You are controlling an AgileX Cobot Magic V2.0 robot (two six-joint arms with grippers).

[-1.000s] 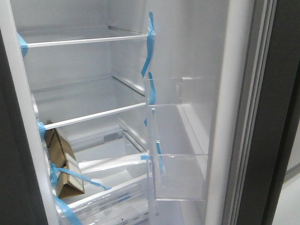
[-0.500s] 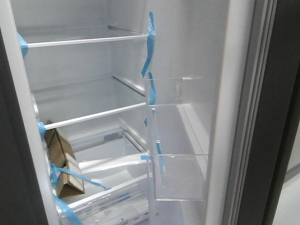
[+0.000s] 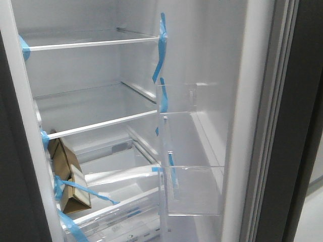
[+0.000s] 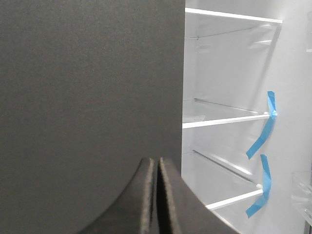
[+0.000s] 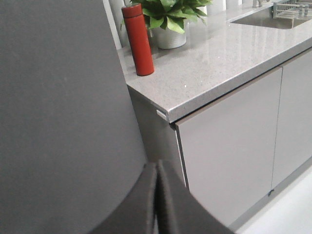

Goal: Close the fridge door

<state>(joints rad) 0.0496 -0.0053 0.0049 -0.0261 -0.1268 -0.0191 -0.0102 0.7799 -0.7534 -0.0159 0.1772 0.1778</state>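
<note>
Standing open, the fridge door (image 3: 298,126) shows clear bins (image 3: 194,189) and blue tape (image 3: 161,48). Left gripper (image 4: 157,195) and right gripper (image 5: 157,195) both have fingers pressed together, holding nothing.

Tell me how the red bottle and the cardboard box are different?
The red bottle is tall, round and smooth; the cardboard box is brown with flat sides. The bottle stands upright on the counter; the box leans inside the fridge, crossed by blue tape. Neither is being held.

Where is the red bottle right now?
Only the right wrist view shows the red bottle: it stands upright near the corner of the grey counter, just beside the potted plant, with the dark fridge door on its other side.
</note>
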